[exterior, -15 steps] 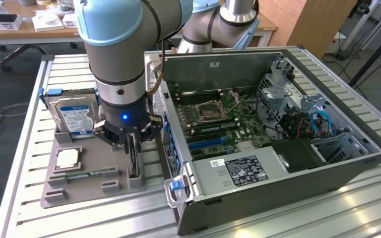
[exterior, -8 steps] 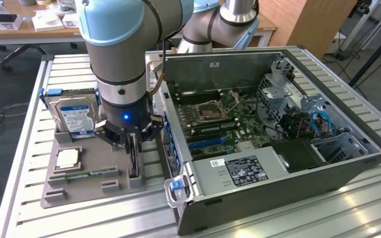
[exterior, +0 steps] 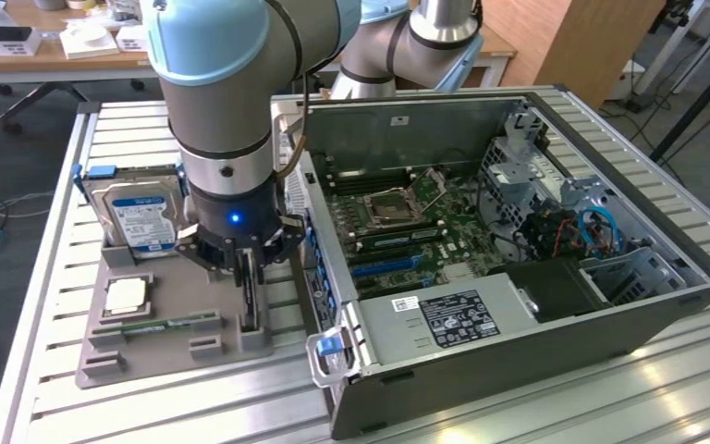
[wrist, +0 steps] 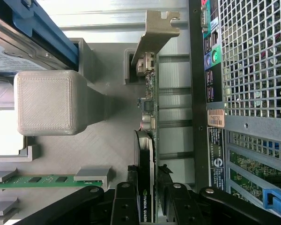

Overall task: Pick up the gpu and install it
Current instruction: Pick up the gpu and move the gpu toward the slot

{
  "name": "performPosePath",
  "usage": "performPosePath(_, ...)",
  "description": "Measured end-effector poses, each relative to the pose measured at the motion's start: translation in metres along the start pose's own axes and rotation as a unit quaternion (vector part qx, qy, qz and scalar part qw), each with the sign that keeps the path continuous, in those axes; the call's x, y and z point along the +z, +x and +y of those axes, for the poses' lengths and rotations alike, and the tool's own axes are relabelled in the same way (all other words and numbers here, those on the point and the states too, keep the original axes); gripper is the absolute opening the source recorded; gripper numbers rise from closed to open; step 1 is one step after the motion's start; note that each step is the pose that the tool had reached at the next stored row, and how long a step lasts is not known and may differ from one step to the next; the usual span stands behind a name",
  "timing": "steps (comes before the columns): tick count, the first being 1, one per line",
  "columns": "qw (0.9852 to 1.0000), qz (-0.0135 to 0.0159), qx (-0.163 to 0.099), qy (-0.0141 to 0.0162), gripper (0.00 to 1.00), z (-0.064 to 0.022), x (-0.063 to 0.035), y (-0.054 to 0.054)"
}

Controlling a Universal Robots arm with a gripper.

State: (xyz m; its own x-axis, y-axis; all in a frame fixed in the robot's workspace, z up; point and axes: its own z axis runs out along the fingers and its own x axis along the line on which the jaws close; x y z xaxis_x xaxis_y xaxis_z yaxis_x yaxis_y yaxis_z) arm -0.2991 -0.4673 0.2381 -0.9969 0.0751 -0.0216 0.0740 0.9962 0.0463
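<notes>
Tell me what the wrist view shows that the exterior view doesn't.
Wrist: the gpu edge-on with its bracket, the jaws straddling it with a gap on one side, and the rear grille. Exterior: inside the case, the motherboard and power supply, plus the arm. Both: gpu, tray, hard drive, memory stick.

Exterior: looks steeply down from mid-distance onto tabletop [exterior: 577, 416], computer case [exterior: 516, 370] at 3 o'clock of grey tray [exterior: 170, 291]. Wrist: faces straight down, close above gpu [wrist: 145, 201]; shares tray, case.
</notes>
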Motion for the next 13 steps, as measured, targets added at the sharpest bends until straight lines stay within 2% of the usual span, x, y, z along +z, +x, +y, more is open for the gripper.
performPosePath(1, 1.0, -0.0001, 0.0, 0.0001, 0.31, 0.0, 0.0, 0.0)
performPosePath(2, 1.0, -0.0002, 0.0, 0.0, 0.26, 0.0, 0.0, 0.0)
performPosePath(13, 1.0, -0.0002, 0.0, 0.0, 0.26, 0.0, 0.0001, 0.0)
